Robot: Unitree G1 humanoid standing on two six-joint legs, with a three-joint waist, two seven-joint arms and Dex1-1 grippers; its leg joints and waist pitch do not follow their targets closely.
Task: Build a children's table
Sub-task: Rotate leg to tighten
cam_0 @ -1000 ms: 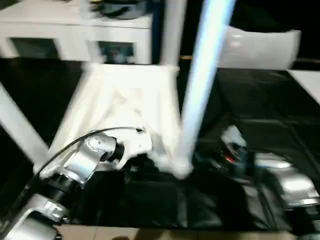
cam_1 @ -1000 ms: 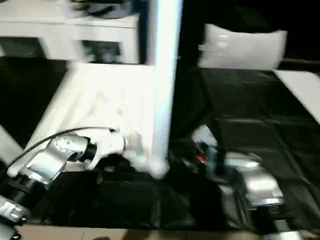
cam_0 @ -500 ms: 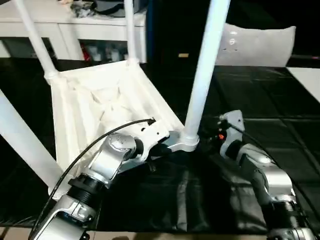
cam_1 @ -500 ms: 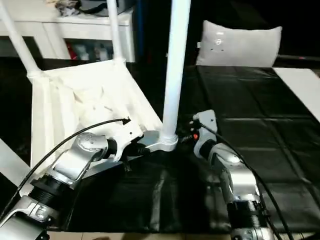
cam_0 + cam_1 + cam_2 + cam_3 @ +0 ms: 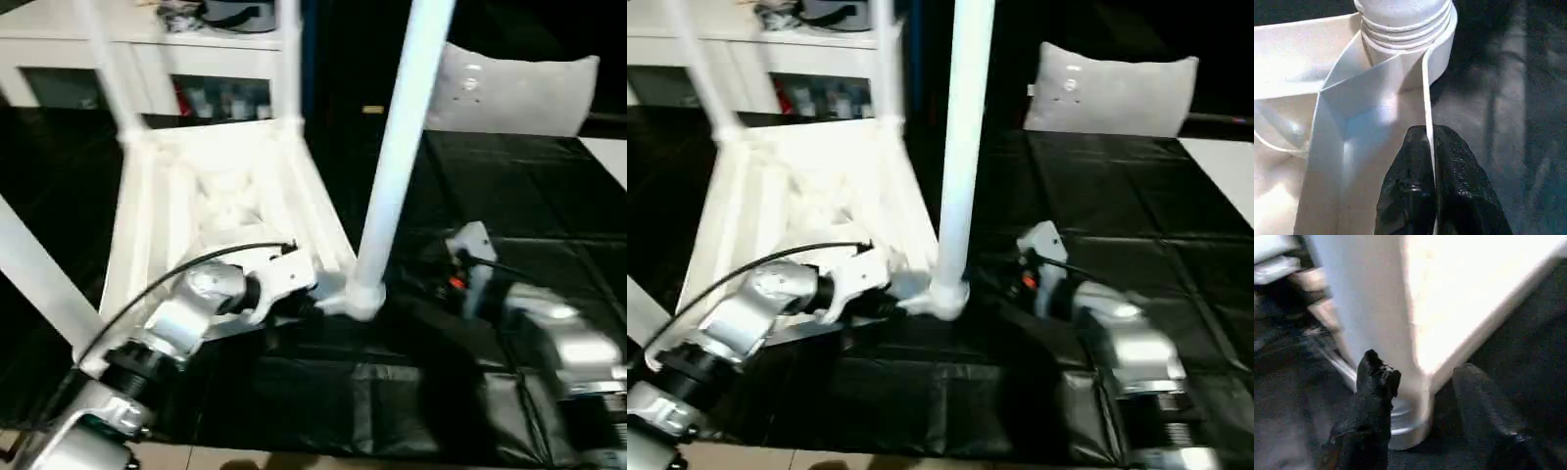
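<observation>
- Left gripper [image 5: 1430,166]: clenched on the thin side wall of the tabletop [image 5: 196,196], just short of the corner socket
- Tabletop lies underside up on the black mat [image 5: 509,196], ribs showing; legs stand up from its sockets
- Near leg [image 5: 397,166] rises between the two grippers, seated in that corner socket
- Right gripper [image 5: 1420,382]: fingers spread apart, released, at the base of the near leg; contact cannot be told
</observation>
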